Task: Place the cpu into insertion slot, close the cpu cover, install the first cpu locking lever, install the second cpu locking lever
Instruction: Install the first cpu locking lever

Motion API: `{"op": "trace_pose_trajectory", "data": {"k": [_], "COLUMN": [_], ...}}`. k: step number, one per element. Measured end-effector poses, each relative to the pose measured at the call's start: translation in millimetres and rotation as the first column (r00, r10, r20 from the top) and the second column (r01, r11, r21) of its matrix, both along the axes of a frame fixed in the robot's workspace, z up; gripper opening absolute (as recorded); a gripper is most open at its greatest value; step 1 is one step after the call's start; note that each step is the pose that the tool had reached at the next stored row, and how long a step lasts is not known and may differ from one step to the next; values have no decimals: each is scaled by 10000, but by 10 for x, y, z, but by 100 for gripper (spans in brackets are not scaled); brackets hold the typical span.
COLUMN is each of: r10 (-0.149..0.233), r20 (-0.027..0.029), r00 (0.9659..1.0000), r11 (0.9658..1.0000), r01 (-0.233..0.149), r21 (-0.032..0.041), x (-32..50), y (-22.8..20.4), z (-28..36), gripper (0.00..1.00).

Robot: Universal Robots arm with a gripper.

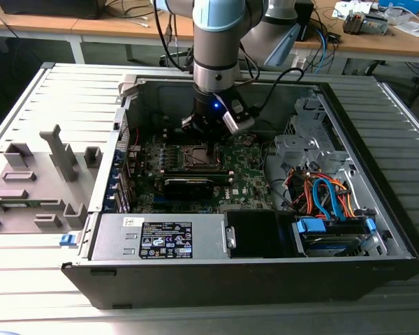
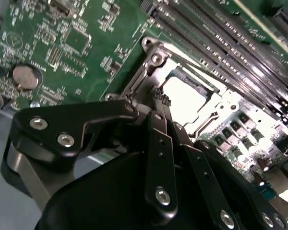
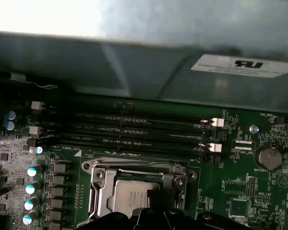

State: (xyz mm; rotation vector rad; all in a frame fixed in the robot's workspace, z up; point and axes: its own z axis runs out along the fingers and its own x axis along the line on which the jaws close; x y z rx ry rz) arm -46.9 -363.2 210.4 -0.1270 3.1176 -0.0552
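Note:
An open computer case holds the green circuit board (image 1: 248, 174). The insertion slot (image 1: 195, 157) lies on the board right below my gripper (image 1: 208, 132). In the first wrist view the cpu (image 3: 132, 197) sits flat in the insertion slot (image 3: 134, 166), its silver top showing through the cut-out of the cpu cover (image 3: 103, 189), which lies down over it. In the second wrist view my gripper (image 2: 161, 98) is shut, its black fingers (image 2: 159, 143) meeting at the tips just over the socket's edge, beside the bright cpu (image 2: 182, 93) and a thin metal lever (image 2: 139, 79).
Long black memory slots (image 3: 134, 136) run beside the socket, with a coin battery (image 3: 267, 157) and a row of capacitors (image 3: 32, 189) nearby. A power supply (image 1: 160, 237) and a drive cage with coloured cables (image 1: 328, 202) fill the case's near side. Grey fixtures (image 1: 49, 167) stand outside the case.

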Motion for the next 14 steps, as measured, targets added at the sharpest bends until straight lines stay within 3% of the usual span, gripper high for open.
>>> {"op": "trace_pose_trajectory", "data": {"k": [1,2,4,8,14], "r10": [-64,-196,-318,-743,-817], "r20": [1,3,9,10,11], "r00": [10000,9998,9995,9972,9967], "r11": [10000,9994,9982,9957,9950], "r01": [64,196,318,743,816], "r21": [-71,-290,-505,-561,-569], "x": [0,0,0,0,0], "y": [0,0,0,0,0], "z": [0,0,0,9,174], "gripper": [11,11,11,11,11]}}
